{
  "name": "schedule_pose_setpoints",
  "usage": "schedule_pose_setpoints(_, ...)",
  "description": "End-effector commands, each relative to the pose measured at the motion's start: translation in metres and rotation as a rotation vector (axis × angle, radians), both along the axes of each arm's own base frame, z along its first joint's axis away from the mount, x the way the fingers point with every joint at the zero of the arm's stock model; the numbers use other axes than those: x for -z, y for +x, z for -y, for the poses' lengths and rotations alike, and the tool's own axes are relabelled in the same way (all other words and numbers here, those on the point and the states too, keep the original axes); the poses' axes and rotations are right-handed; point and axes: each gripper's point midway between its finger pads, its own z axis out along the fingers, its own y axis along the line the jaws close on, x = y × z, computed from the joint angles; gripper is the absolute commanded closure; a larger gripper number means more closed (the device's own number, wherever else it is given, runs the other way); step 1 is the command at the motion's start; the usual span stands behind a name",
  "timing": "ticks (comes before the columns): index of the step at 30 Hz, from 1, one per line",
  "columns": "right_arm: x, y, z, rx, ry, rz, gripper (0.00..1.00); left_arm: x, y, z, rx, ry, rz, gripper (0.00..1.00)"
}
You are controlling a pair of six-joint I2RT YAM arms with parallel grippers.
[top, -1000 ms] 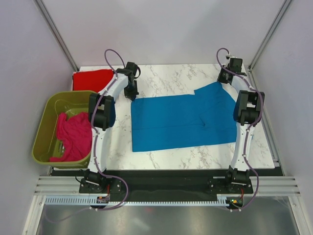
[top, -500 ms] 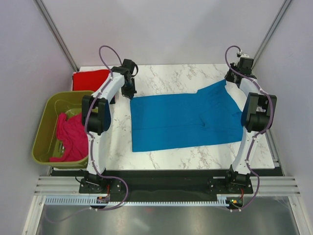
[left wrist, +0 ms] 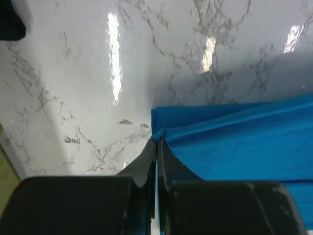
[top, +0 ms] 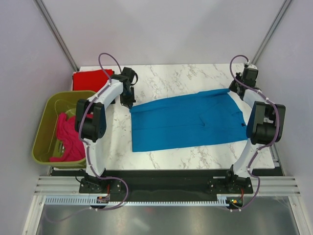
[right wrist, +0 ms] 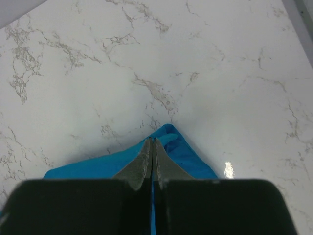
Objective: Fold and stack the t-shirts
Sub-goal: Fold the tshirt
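A bright blue t-shirt (top: 186,122) lies spread across the marble table (top: 171,78), pulled taut between both grippers. My left gripper (top: 130,104) is shut on its far left corner (left wrist: 157,134). My right gripper (top: 234,90) is shut on its far right corner (right wrist: 168,133). Blue cloth (left wrist: 244,142) runs off to the right in the left wrist view. A red t-shirt (top: 90,79) lies folded at the table's far left corner. A magenta-pink t-shirt (top: 71,137) sits crumpled inside the olive-green tub (top: 46,122).
The tub stands off the table's left edge, beside the left arm's elbow (top: 90,122). Grey walls and metal posts (top: 56,36) close in the table at the back and sides. The right arm's elbow (top: 264,122) hangs over the table's right edge.
Both grippers moved apart, left further left, right further right, each holding a far corner. The blue shirt's folded right part was drawn out and the cloth stretched wider.
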Motion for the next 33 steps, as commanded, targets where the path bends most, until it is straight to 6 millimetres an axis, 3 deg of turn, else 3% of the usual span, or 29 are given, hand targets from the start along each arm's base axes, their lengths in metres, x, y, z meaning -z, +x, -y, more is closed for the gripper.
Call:
schedule_pose_setpoints(1, -0.051, -0.001, 0.015, 0.081, -0.022, 0.153, 1.0, -0.025, -0.002, 0.011, 0.003, -0.059, 0.08, 0.98)
schedule_pose_setpoints(8, -0.086, -0.018, 0.037, 0.157, -0.034, 0.216, 1.0, -0.041, -0.001, 0.012, 0.012, -0.073, 0.135, 0.98)
schedule_pose_setpoints(11, -0.087, -0.031, 0.047, 0.199, -0.032, 0.211, 1.0, -0.052, -0.001, 0.017, 0.02, -0.082, 0.162, 0.98)
schedule_pose_setpoints(14, -0.073, -0.05, 0.056, 0.263, -0.002, 0.154, 1.0, -0.049, -0.01, 0.018, 0.029, -0.07, 0.155, 0.98)
schedule_pose_setpoints(16, -0.052, -0.065, 0.058, 0.303, 0.045, 0.094, 1.0, -0.039, -0.021, 0.018, 0.034, -0.061, 0.132, 0.98)
schedule_pose_setpoints(18, -0.039, -0.073, 0.049, 0.282, 0.093, 0.075, 1.0, -0.028, -0.034, 0.02, 0.043, -0.044, 0.103, 0.98)
schedule_pose_setpoints(25, -0.027, -0.095, 0.033, 0.245, 0.126, 0.066, 1.0, -0.009, -0.054, 0.014, 0.047, 0.022, 0.082, 0.98)
schedule_pose_setpoints(33, -0.015, -0.125, 0.035, 0.288, 0.087, 0.018, 1.0, -0.006, -0.069, 0.001, 0.016, 0.06, 0.076, 0.98)
